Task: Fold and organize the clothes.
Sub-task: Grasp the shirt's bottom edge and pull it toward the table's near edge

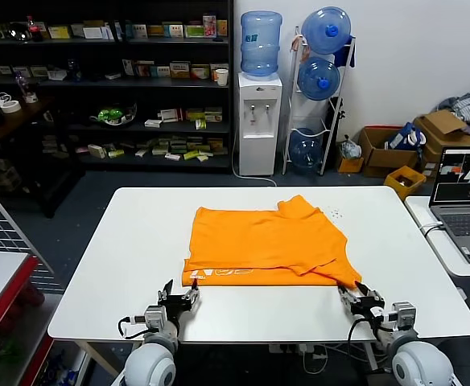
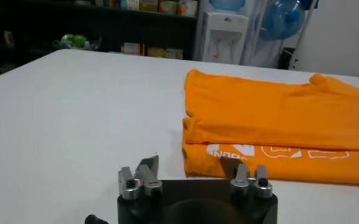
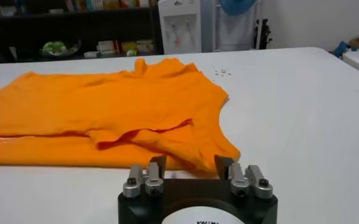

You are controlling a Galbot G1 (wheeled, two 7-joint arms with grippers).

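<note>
T-shirt [image 1: 267, 245] — orange, soft, light, limp; grip near hem corners, just beyond left gripper [image 1: 180, 299] and right gripper [image 1: 356, 296], fingers apart.

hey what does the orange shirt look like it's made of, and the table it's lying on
Orange T-shirt: soft matte knit, likely cotton; it drapes in limp folds, and the white lettering looks printed on. Table: smooth white top, probably laminate or painted board; flat, with a slight sheen. Left pincer and right pincer wait open at its near edge.

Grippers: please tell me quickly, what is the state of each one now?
Left gripper: open, holding nothing, beside the T-shirt.
Right gripper: open, empty, at the T-shirt's near corner.
</note>
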